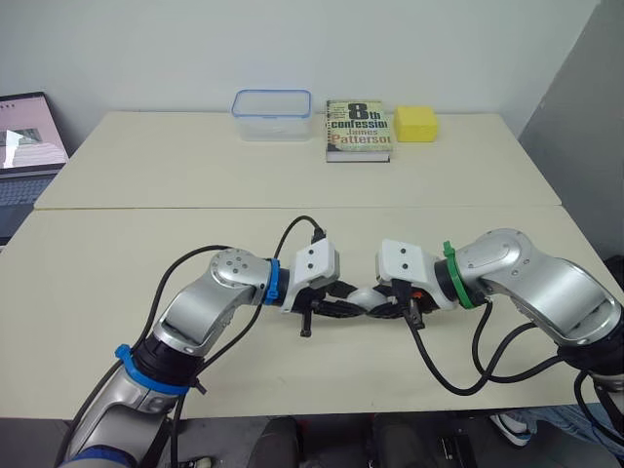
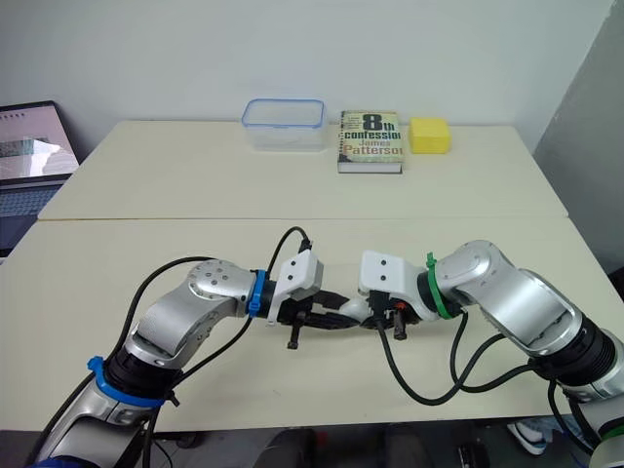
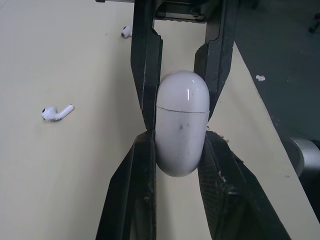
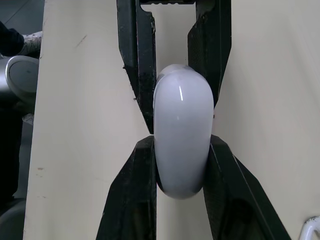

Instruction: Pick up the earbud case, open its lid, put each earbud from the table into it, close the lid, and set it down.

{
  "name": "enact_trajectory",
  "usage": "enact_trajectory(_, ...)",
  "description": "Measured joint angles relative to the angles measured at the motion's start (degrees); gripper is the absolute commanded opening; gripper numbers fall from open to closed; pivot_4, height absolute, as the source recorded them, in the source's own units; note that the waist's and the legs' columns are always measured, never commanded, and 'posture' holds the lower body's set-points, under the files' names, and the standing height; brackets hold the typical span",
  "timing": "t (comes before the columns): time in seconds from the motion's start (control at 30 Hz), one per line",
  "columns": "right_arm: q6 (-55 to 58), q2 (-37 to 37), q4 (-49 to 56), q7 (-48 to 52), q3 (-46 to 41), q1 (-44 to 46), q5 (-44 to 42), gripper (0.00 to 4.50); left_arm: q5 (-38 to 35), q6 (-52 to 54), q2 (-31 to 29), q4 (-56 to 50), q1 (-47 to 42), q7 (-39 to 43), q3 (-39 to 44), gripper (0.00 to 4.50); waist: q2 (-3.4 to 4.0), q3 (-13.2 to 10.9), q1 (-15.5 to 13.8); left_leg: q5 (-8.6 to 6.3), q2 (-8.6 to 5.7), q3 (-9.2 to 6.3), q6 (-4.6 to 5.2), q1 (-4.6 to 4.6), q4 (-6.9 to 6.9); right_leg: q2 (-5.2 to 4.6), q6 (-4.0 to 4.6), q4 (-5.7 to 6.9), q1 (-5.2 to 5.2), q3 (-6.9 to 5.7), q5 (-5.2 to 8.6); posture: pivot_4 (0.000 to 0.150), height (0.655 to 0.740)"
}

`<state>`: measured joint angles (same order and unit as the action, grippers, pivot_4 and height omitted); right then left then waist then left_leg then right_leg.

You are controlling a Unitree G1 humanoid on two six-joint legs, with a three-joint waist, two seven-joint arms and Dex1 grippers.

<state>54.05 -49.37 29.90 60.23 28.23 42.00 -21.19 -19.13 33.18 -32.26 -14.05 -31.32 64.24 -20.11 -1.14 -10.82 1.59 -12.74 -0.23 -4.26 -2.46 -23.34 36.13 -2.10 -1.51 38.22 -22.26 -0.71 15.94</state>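
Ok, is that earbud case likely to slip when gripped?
Probably slippery: the earbud case is glossy and rounded, pinched at its sides. Likely rigid, holding its shape between both sets of jaws. Set down, it might roll.

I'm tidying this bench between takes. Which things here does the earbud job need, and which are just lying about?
Belongs to the job: white oval earbud case, clamped by left gripper and right gripper; two loose white earbuds on the cream table.

Just lying about: clear plastic box with blue rim; paperback book; yellow sponge block; open laptop.
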Motion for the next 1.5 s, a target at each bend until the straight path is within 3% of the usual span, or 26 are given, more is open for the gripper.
enact_trajectory(0.23,-5.57,-3.39,-0.95,2.7,-0.19,-0.89,3.03,4.5,0.23,-1.54,-0.05,0.53,2.85,-0.02,0.15,0.76,0.0,0.0,0.0,0.0,-0.02,0.02,0.0,0.09,0.06,-0.03,-0.02,0.23,-0.01,0.06,0.02,0.15,0.74)
enact_trajectory(0.5,-15.85,-9.31,-4.82,6.42,-6.27,-3.35,5.6,4.5,-5.34,-4.83,3.51,1.05,12.15,-1.47,7.36,0.76,0.0,0.0,0.01,0.0,0.01,0.06,0.0,0.34,0.04,-0.09,-0.2,0.56,0.02,0.16,0.16,0.15,0.74)
enact_trajectory(0.73,-30.07,-4.39,-6.25,6.69,-15.89,-9.22,3.5,4.5,-9.37,-12.25,11.17,1.66,21.25,-6.39,14.41,0.76,0.0,0.01,-0.22,0.0,0.08,0.09,0.0,0.42,0.06,-0.12,-0.14,0.64,0.1,0.14,0.15,0.15,0.74)
enact_trajectory(1.07,-27.19,4.62,-5.51,2.6,-13.52,-4.28,4.44,4.5,-7.59,-18.58,14.29,1.6,21.27,-8.73,13.2,0.76,0.0,0.01,-0.17,0.0,-0.04,0.06,-0.01,0.44,0.05,-0.11,0.08,0.64,0.1,0.16,0.02,0.15,0.74)
enact_trajectory(1.5,-26.45,5.44,-9.98,2.32,-12.33,-2.52,6.7,4.5,-6.75,-20.98,13.44,2.61,19.54,-8.49,12.63,0.76,0.0,0.01,-0.14,0.0,-0.04,0.07,-0.01,0.43,0.04,-0.1,0.09,0.64,0.08,0.16,0.01,0.15,0.74)
